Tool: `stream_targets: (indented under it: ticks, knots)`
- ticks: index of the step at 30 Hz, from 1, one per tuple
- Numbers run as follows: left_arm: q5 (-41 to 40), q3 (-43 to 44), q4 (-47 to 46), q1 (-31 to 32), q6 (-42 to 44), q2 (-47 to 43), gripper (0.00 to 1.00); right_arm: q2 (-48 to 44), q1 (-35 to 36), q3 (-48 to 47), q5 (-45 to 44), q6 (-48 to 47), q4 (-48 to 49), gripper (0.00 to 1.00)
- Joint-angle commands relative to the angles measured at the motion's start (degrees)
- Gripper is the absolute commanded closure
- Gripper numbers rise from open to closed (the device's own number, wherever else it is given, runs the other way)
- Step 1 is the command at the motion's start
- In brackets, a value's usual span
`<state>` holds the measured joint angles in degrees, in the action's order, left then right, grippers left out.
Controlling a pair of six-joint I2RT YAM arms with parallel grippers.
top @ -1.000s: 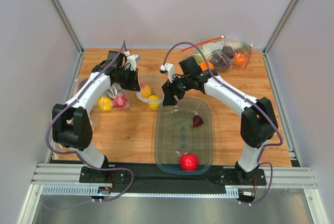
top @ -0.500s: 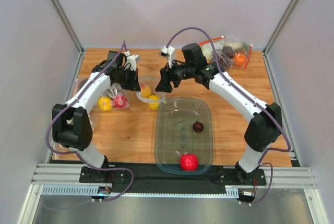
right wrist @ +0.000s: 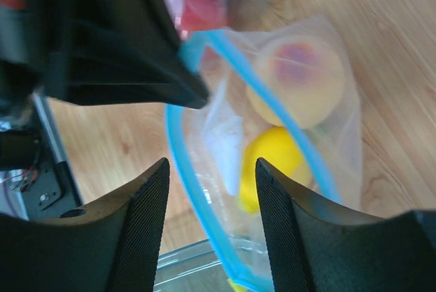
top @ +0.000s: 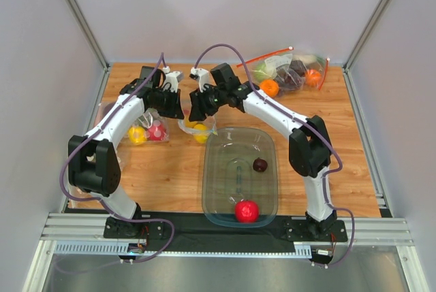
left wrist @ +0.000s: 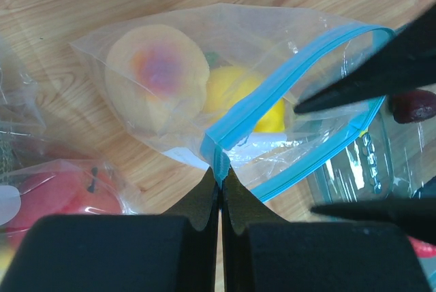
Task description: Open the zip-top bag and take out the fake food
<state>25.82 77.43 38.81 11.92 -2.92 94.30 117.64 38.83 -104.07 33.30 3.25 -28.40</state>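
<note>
One zip-top bag (left wrist: 262, 98) on table (top: 170, 169), mouth gaping, strip stretched from pinching left gripper (left wrist: 220, 173) toward tray (top: 216, 190). Two fruits inside: peach (left wrist: 158, 67), lemon (left wrist: 228, 91). Two in tray: apple (top: 246, 210), plum (top: 260, 165). Hovered over mouth, right gripper (right wrist: 211, 169), parted.

Walled in by plain pale grey panels (top: 225, 13) held in slanting silver aluminium posts (top: 77, 13), floored by a warm orange-brown wood-grain tabletop (top: 170, 169), edged along the near side with a flat black strip (top: 184, 227) and ribbed silver aluminium rails (top: 75, 227), lit evenly.
</note>
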Motion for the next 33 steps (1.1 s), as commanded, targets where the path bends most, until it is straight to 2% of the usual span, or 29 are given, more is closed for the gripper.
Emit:
stream_targets:
  ticks: [1,5,23,33]
  knots:
    - [1.6,2.4,-0.3,-0.1,0.5,-1.8,1.00,1.8,0.5,-3.9,-7.8,1.1,-2.6,0.46]
    - [1.8,2.4,-0.4,-0.1,0.5,-1.9,1.00,3.3,1.4,-3.6,-14.9,0.7,-3.6,0.46]
    - [2.2,2.3,-0.5,-0.1,0.4,-2.5,1.00,9.4,8.0,-7.4,-31.9,-5.2,-9.5,0.46]
    - [-0.4,1.7,-1.2,-0.1,-0.3,-3.2,1.00,9.2,8.5,-5.4,-31.6,-2.1,-15.3,0.43]
